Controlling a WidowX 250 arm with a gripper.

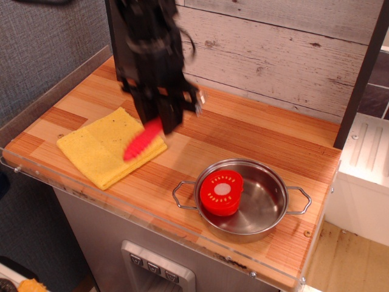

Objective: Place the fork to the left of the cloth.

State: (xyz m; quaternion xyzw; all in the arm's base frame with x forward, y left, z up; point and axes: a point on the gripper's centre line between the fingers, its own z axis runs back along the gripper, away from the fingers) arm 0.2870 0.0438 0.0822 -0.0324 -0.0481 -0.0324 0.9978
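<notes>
The fork (143, 140), light and stiff, is held clamped in the gripper (163, 123) near its head, red handle dangling over the cloth (100, 151).

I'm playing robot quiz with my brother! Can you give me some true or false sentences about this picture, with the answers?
1. The hand holds the fork by its red handle. True.
2. The fork is lying flat on the wood. False: it hangs lifted and tilted over the yellow cloth.
3. A red toy tomato half sits inside the steel pan. True.
4. The cloth is inside the pan. False: it lies on the wooden counter, left of the pan.
</notes>
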